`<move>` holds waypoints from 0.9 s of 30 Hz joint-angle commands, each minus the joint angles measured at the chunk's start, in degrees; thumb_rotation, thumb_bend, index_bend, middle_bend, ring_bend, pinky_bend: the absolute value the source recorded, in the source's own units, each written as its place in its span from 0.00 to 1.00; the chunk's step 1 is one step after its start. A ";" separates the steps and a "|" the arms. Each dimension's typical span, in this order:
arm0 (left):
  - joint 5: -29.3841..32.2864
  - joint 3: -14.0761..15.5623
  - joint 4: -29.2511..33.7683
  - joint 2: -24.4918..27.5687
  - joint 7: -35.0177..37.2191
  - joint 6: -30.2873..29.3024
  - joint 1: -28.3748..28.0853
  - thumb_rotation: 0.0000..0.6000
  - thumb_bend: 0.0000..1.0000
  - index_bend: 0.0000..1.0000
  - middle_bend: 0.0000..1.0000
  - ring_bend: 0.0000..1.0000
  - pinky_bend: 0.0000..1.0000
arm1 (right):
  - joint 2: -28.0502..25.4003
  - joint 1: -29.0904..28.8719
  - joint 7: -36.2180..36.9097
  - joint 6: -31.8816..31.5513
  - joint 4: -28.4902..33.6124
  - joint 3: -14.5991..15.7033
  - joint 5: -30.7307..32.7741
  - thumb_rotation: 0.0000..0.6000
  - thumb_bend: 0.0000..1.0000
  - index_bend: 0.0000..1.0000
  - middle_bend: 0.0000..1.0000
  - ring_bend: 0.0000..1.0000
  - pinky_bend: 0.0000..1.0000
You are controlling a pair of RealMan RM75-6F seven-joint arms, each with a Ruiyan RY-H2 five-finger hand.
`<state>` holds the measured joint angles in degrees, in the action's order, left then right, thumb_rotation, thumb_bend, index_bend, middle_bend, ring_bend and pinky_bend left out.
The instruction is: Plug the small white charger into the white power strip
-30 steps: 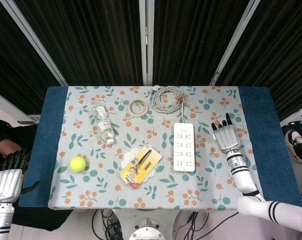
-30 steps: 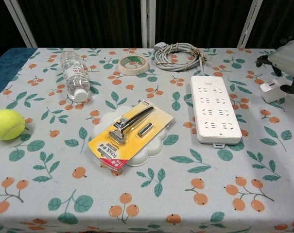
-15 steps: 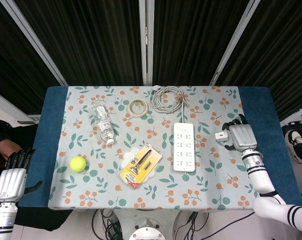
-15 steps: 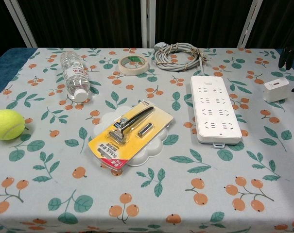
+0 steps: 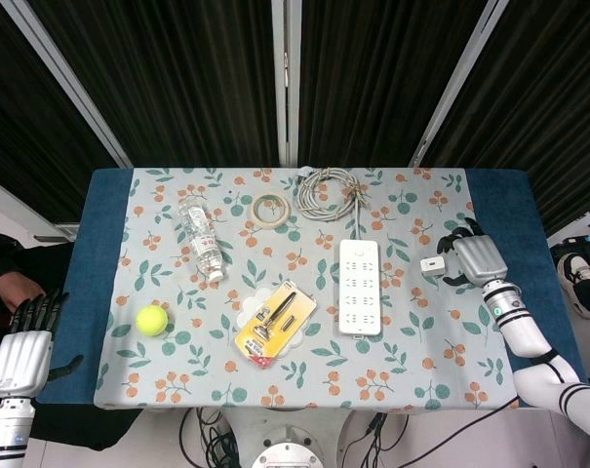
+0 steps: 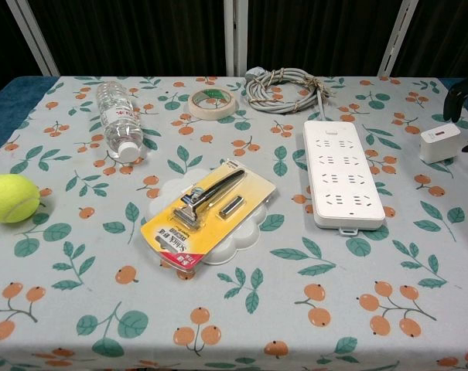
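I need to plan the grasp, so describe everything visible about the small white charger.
The small white charger is a compact, boxy block of what looks like smooth white plastic. It sits on the floral tablecloth, right of the white power strip and apart from it. No prongs show. The right hand is just beside it, fingers curled toward it; whether they touch cannot be told.

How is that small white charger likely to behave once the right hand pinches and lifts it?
The charger looks like a stiff, compact plastic block, so probably light and unbending. Its smooth, glossy faces may slip between the right hand's fingers. Standing free on the tablecloth, it would likely slide or tip if nudged, not roll.
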<state>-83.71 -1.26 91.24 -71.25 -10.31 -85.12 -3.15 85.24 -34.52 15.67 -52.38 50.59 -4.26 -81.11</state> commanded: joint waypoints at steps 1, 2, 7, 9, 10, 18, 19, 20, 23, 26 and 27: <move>0.00 0.01 0.01 0.02 -0.02 -0.08 0.06 1.00 0.12 0.05 0.00 0.00 0.00 | 1.48 -0.58 1.14 0.89 -1.96 0.69 -0.93 1.00 0.04 0.48 0.43 0.19 0.00; -0.04 0.03 0.01 0.07 0.03 -0.17 0.11 1.00 0.12 0.05 0.00 0.00 0.00 | 1.89 -0.66 1.37 0.96 -2.65 0.74 -1.07 1.00 0.05 0.48 0.43 0.19 0.00; 0.00 0.10 -0.08 0.07 0.24 -0.22 0.26 1.00 0.12 0.05 0.00 0.00 0.00 | 2.66 -0.88 2.46 1.00 -4.31 0.61 -1.30 1.00 0.07 0.49 0.44 0.19 0.00; -0.03 0.13 -0.14 0.02 0.33 -0.19 0.27 1.00 0.12 0.05 0.00 0.00 0.00 | 2.70 -0.98 2.71 1.00 -4.44 0.56 -1.38 1.00 0.07 0.49 0.44 0.19 0.00; -0.04 0.14 -0.16 -0.01 0.35 -0.18 0.27 1.00 0.12 0.05 0.00 0.00 0.00 | 2.68 -1.05 2.78 1.04 -4.45 0.55 -1.43 1.00 0.07 0.49 0.44 0.19 0.00; -0.17 0.15 -0.12 0.03 0.65 -0.28 0.35 1.00 0.12 0.05 0.00 0.00 0.00 | 2.73 -1.74 3.11 2.28 -4.31 0.16 -1.10 1.00 0.12 0.52 0.47 0.20 0.00; -0.17 0.16 -0.12 0.03 0.73 -0.24 0.34 1.00 0.12 0.05 0.00 0.00 0.00 | 2.85 -1.77 3.30 2.38 -4.38 0.07 -1.01 1.00 0.14 0.54 0.49 0.21 0.00; -0.17 0.18 -0.12 0.04 0.79 -0.18 0.33 1.00 0.12 0.05 0.00 0.00 0.00 | 3.09 -1.76 3.79 2.38 -4.49 -0.09 -0.84 1.00 0.16 0.55 0.50 0.22 0.00; -0.26 0.23 -0.16 0.06 1.05 -0.10 0.32 1.00 0.12 0.05 0.00 0.00 0.00 | 3.75 -1.48 5.89 1.50 -4.66 -0.69 -0.53 1.00 0.28 0.65 0.57 0.29 0.00; -0.27 0.16 -0.23 0.18 1.24 -0.18 0.34 1.00 0.12 0.05 0.00 0.00 0.00 | 3.47 -1.01 8.49 -0.83 -3.65 -1.16 -1.04 1.00 0.34 0.73 0.63 0.36 0.00; -0.28 0.15 -0.24 0.22 1.27 -0.18 0.34 1.00 0.12 0.05 0.00 0.00 0.00 | 3.12 -0.90 9.13 -1.58 -2.81 -1.34 -1.20 1.00 0.34 0.75 0.64 0.38 0.00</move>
<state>-83.98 -1.11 91.00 -71.02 -9.03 -85.29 -2.82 88.71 -35.78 23.52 -52.45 46.57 -5.12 -81.99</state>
